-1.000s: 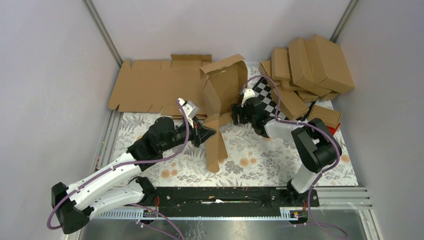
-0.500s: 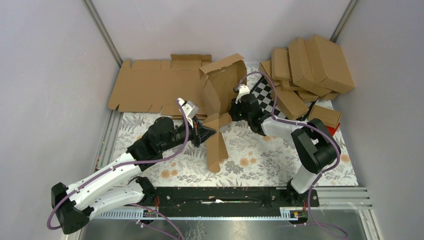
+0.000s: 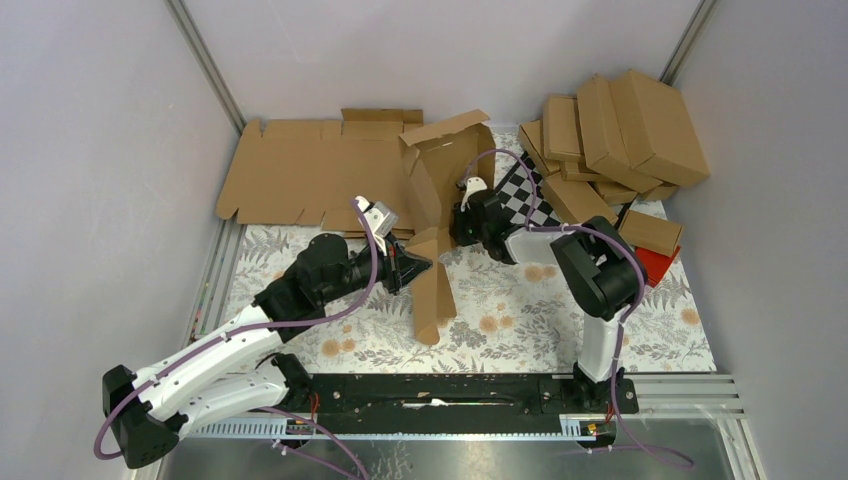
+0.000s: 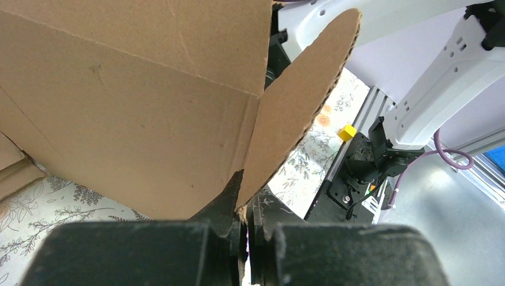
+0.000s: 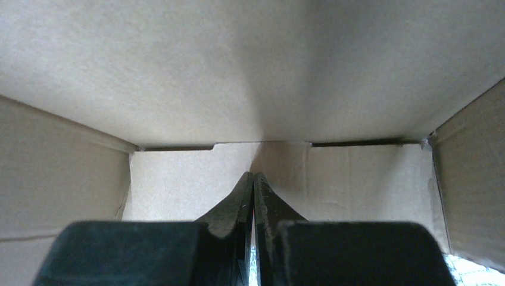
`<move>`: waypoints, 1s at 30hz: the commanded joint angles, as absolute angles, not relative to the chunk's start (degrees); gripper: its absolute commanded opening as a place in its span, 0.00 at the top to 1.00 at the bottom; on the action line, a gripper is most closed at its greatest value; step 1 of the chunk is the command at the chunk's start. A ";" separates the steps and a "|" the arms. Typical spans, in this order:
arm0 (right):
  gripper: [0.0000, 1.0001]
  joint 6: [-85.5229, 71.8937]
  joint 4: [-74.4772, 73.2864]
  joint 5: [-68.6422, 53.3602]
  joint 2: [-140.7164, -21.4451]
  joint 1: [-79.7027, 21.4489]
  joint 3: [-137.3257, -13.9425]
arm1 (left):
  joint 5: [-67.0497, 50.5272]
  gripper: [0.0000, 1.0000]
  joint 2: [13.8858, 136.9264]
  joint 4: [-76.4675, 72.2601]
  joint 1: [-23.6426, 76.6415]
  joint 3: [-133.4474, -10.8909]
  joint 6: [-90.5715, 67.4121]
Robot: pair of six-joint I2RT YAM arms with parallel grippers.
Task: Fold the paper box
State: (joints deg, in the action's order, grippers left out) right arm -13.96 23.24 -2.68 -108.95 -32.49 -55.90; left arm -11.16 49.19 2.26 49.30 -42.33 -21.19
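The paper box [image 3: 445, 175] is a brown cardboard piece, partly folded, standing on edge at the table's middle with its open side facing right. A long flap [image 3: 432, 290] hangs down from it toward the front. My left gripper [image 3: 422, 263] is shut on that flap's edge; the left wrist view shows the cardboard [image 4: 149, 107] pinched between the jaws of the left gripper [image 4: 245, 210]. My right gripper [image 3: 457, 220] is shut with nothing in it, its tips pushed into the box's open side. In the right wrist view the right gripper [image 5: 254, 177] points at the box's inner wall [image 5: 256, 71].
A flat cardboard blank [image 3: 310, 170] lies at the back left. Several folded boxes [image 3: 620, 130] are piled at the back right, over a checkered board [image 3: 528, 192]. A red block [image 3: 657, 266] lies by the right wall. The arms' base rail [image 3: 450, 393] runs along the front.
My right gripper has shut and moved left into the box's open side, its elbow swinging left. The left arm and the pinched flap have not moved.
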 commanded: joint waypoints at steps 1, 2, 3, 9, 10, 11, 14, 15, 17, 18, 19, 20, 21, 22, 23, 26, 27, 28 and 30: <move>0.94 -13.56 24.70 -1.22 -112.16 -32.86 -58.79 | -11.36 1.00 48.69 3.25 49.23 -43.68 -21.45; 0.94 -13.77 24.40 -0.51 -112.67 -32.84 -58.86 | -11.45 1.00 48.77 3.11 49.29 -43.75 -21.45; 0.94 -14.00 23.54 -0.34 -113.11 -32.81 -59.14 | -11.55 1.00 48.84 3.14 49.29 -43.77 -21.45; 1.00 -14.90 18.72 8.57 -114.09 -33.83 -58.12 | -11.28 1.00 48.79 1.64 49.24 -43.20 -22.07; 1.00 -14.68 18.14 9.72 -114.02 -34.19 -57.71 | -11.09 1.00 48.66 1.57 49.25 -43.16 -22.28; 1.00 -14.66 17.73 10.12 -114.02 -34.49 -57.15 | -10.71 0.99 48.35 1.58 49.28 -43.09 -22.46; 1.00 -17.18 17.00 10.03 -112.55 -34.86 -54.80 | -8.92 0.97 47.11 1.65 49.24 -42.69 -23.37; 1.00 -17.89 16.30 9.67 -111.84 -34.95 -54.54 | -8.07 0.96 46.46 1.62 49.30 -42.39 -23.86; 1.00 -18.65 14.62 9.87 -110.69 -35.24 -54.58 | -5.77 0.94 45.17 1.90 49.30 -41.90 -24.79; 1.00 -18.98 13.84 10.57 -110.16 -35.46 -54.70 | -5.05 0.94 44.53 2.16 49.28 -41.84 -25.25; 1.00 -19.25 13.42 10.92 -109.68 -35.59 -54.50 | -4.08 0.93 43.91 2.68 49.28 -41.83 -25.61; 1.00 -19.39 13.10 11.09 -109.29 -35.72 -54.29 | -2.82 0.92 43.29 3.54 49.28 -41.90 -25.97; 1.00 -19.96 12.89 11.61 -108.88 -35.75 -53.79 | -1.22 0.91 42.70 4.83 49.24 -42.06 -26.34; 1.00 -20.52 12.65 12.44 -108.36 -35.77 -53.15 | 0.70 0.89 42.04 6.36 49.27 -42.28 -26.63; 1.00 -21.13 12.33 13.44 -107.68 -35.77 -52.46 | 3.08 0.89 41.41 7.85 49.24 -42.35 -26.94; 1.00 -23.76 12.20 14.87 -104.73 -35.72 -49.07 | 6.94 0.87 39.55 11.13 49.30 -41.75 -27.93; 1.00 -24.57 12.67 14.40 -103.51 -35.81 -47.70 | 6.94 0.88 38.96 11.20 49.31 -41.31 -27.99; 1.00 -25.43 14.00 13.75 -102.25 -35.89 -46.28 | 6.69 0.91 38.77 11.24 49.28 -40.78 -28.08; 1.00 -26.66 16.27 12.42 -100.23 -36.02 -43.63 | 5.76 0.99 39.01 11.21 49.30 -40.30 -27.93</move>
